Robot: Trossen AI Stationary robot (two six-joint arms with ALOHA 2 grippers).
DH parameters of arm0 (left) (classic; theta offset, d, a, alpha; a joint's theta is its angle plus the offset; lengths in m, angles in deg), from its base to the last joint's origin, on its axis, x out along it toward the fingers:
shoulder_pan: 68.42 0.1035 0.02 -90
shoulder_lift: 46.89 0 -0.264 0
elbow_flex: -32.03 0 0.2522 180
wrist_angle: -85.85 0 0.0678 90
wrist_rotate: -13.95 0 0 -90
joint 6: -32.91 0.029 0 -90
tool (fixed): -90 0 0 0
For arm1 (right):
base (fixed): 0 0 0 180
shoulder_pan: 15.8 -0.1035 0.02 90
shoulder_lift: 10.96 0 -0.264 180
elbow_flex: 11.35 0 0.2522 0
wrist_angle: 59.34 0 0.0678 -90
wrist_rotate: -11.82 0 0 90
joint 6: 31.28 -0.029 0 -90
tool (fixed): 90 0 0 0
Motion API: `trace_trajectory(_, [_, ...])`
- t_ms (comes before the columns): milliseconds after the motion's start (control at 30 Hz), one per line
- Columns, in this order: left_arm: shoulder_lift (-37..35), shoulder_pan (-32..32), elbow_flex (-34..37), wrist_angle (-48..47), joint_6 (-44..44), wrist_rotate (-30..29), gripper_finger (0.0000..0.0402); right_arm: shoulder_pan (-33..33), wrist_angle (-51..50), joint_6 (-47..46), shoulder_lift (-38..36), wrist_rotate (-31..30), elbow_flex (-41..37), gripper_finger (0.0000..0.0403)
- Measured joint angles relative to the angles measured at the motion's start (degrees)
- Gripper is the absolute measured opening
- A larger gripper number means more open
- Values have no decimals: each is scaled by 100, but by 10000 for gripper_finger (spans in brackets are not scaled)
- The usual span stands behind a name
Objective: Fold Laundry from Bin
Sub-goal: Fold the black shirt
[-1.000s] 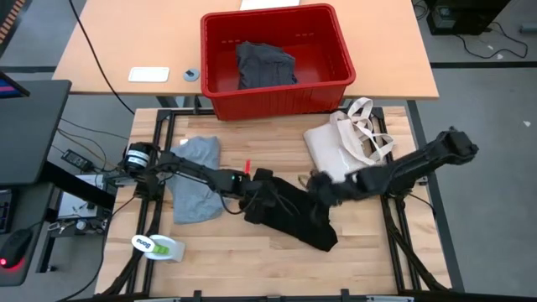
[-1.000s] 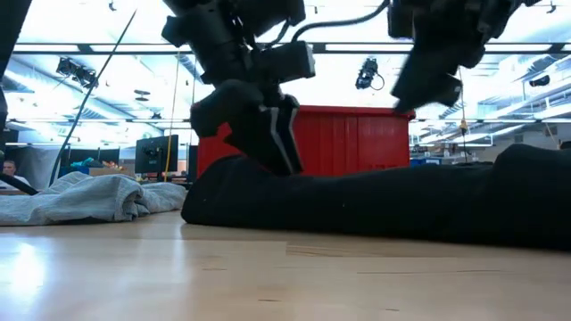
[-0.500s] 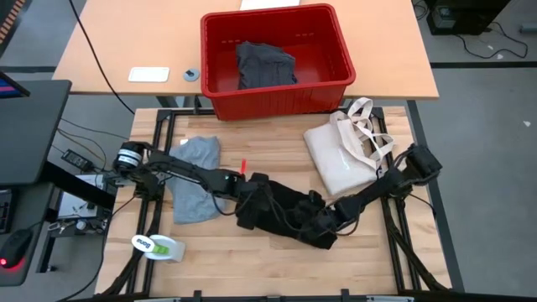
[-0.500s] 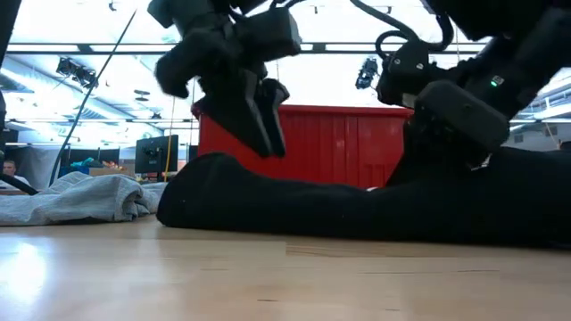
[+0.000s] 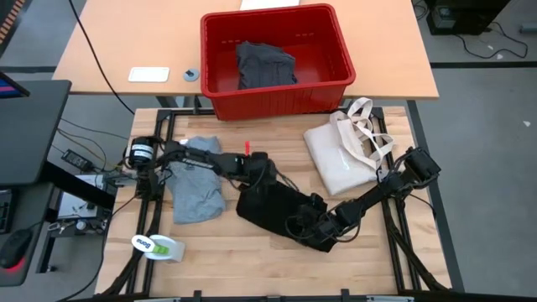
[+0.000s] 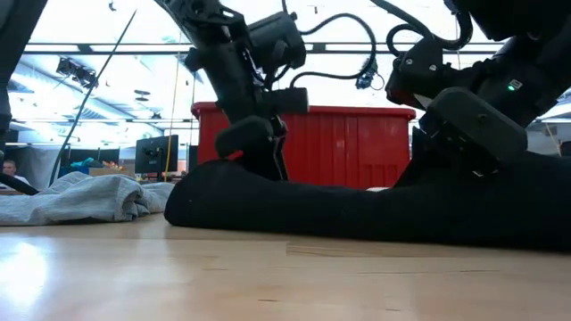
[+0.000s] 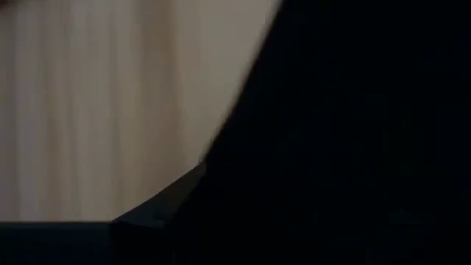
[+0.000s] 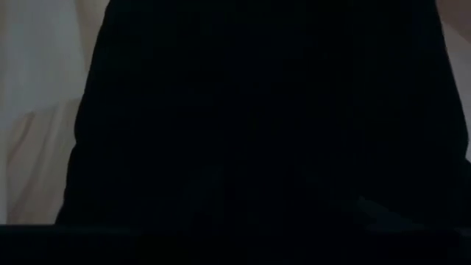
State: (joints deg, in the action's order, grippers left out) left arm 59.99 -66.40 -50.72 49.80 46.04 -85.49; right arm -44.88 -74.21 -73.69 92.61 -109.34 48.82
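Grey garment (image 5: 264,64) in bin (image 5: 336,84), overhead only

A light wooden worktable (image 5: 277,268) on a black metal frame stands on a grey floor (image 5: 487,168). Behind it is a second, tan tabletop (image 5: 117,42). At the left edge sits a dark desk (image 5: 25,126) with cables trailing from it. From table height, the room beyond shows long ceiling light strips (image 6: 116,52) and a monitor (image 6: 156,153).

Blk garment (image 5: 277,210) in a smooth folded strip mid-table.
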Motion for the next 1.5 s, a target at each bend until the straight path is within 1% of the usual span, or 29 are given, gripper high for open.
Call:
trace_trajectory(100, [-111,252,0,-142,75,-60,215,0,5,105,20,105,2,182])
trace_trajectory(167, [-182,429,0,-189,327,-168,215,-4,5,190,20,137,4,182])
trace_trajectory(200, [-187,523,-2,-187,430,-354,215,-4,5,223,20,154,4,182])
trace_trajectory(333, [-174,824,0,-204,683,-1509,215,-4,3,257,20,183,4,182])
trace_trajectory(400, [-221,886,1,-216,747,-1656,213,-4,2,254,20,177,4,182])
trace_trajectory(533, [-576,618,2,-202,932,-1595,201,-8,0,254,26,111,4,182])
trace_trajectory(600, [-844,396,2,-208,942,-1453,194,-8,-4,254,26,103,2,182])
trace_trajectory(633, [-963,268,0,-201,902,-1244,192,-8,-2,252,26,99,2,182])
trace_trajectory(700, [-1174,21,0,-166,664,-545,189,10,0,254,26,96,2,182])
trace_trajectory(767, [-1222,-263,-11,-1,316,139,188,51,0,254,28,97,2,182])
trace_trajectory(800, [-1196,-427,-11,34,134,254,188,74,5,254,28,91,1,182])
trace_trajectory(933, [-686,-1104,1,27,-178,70,192,180,120,256,42,-85,-12,182])
trace_trajectory(1033, [-393,-1551,3,75,-243,-77,212,278,244,256,48,-98,-17,182])
trace_trajectory(1167, [-242,-1973,0,11,-454,-557,260,325,345,257,50,-70,-20,182])
trace_trajectory(1300, [-246,-2096,-4,-227,-626,-653,312,330,374,225,50,-68,-20,182])
trace_trajectory(1367, [-202,-2085,-4,-504,-634,-929,334,330,428,216,50,-70,-20,182])
trace_trajectory(1433, [-126,-2027,-7,-757,-636,-1054,349,330,516,214,50,-84,-20,182])
trace_trajectory(1500, [-27,-1967,-2,-897,-652,-999,359,330,557,208,50,-98,-20,182])
